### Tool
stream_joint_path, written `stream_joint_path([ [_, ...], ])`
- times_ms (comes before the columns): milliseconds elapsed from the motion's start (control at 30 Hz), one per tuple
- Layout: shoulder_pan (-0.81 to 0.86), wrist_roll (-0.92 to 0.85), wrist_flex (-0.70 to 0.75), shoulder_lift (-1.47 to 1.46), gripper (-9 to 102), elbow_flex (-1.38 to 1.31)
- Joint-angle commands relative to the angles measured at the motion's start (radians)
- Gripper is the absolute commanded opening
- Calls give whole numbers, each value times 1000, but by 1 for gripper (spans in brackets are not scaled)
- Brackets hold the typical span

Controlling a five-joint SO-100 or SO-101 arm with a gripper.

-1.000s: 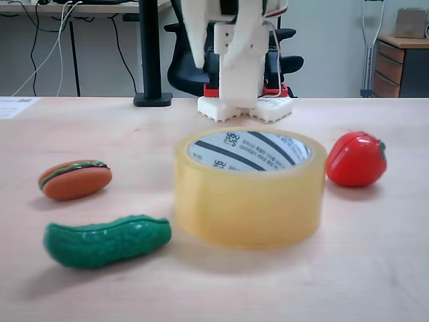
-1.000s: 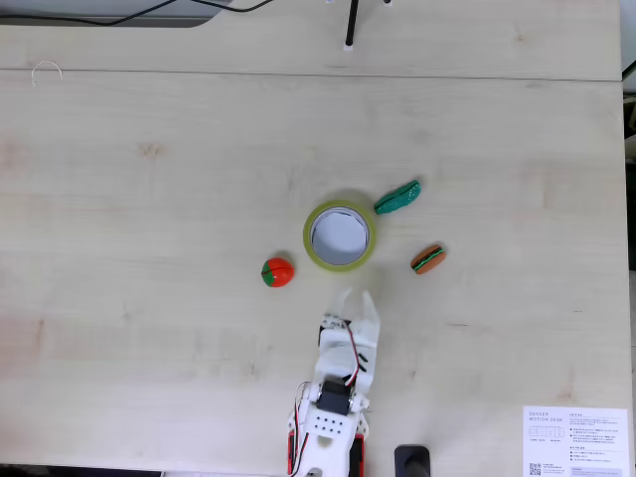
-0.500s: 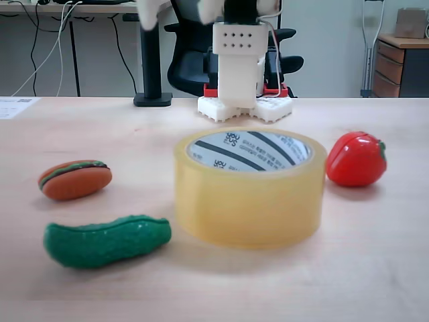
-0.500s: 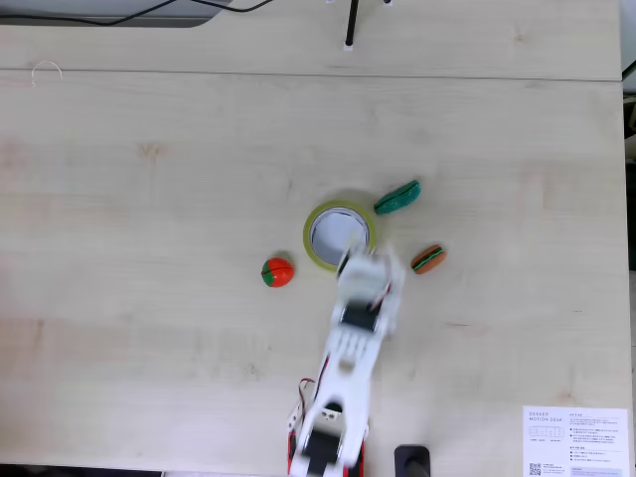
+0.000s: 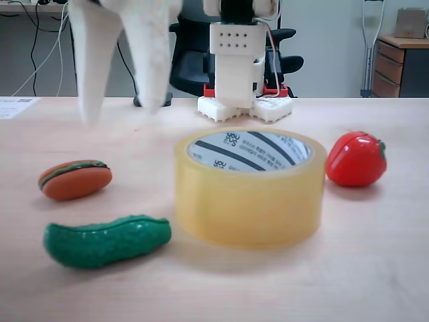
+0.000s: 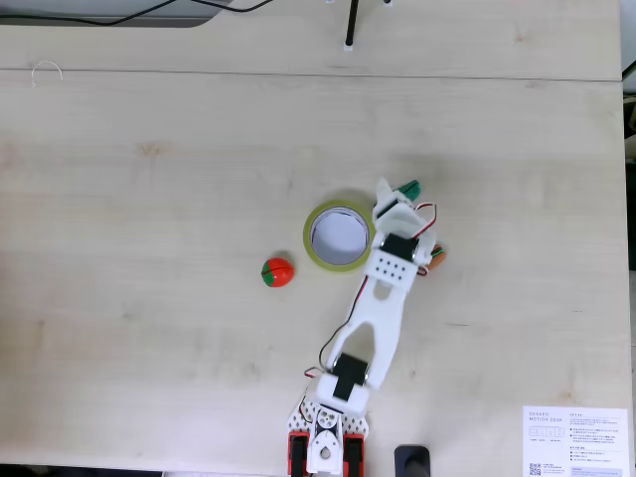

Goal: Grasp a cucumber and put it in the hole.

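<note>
The dark green bumpy cucumber (image 5: pixel 107 241) lies on the table, left of and nearer than the tape roll (image 5: pixel 249 201) in the low fixed view. The roll's hole (image 5: pixel 248 151) faces up, its white core printed with black stripes. My white gripper (image 5: pixel 120 111) hangs open above and behind the cucumber, with nothing between its two fingers. From above, the gripper (image 6: pixel 396 191) covers most of the cucumber (image 6: pixel 408 186), just right of the roll's rim (image 6: pixel 310 236) and its hole (image 6: pixel 339 236).
An orange-brown toy burger (image 5: pixel 75 179) lies behind the cucumber, partly under the arm (image 6: pixel 437 256) from above. A red toy tomato (image 5: pixel 355 159) sits on the roll's other side. The arm's base (image 5: pixel 244 100) stands behind the roll. A printed sheet (image 6: pixel 574 437) lies near a table corner.
The arm has stretched out from its base, past the tape roll's side, to over the cucumber. The fingers now hang spread apart. No object has moved.
</note>
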Motion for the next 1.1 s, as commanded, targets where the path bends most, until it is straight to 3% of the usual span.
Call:
stream_joint_path([
  [0, 23, 26, 28, -11, 39, -95],
  [233, 37, 26, 28, -100, 44, -126],
  [1067, -20, -60, -18, -426, 45, -376],
])
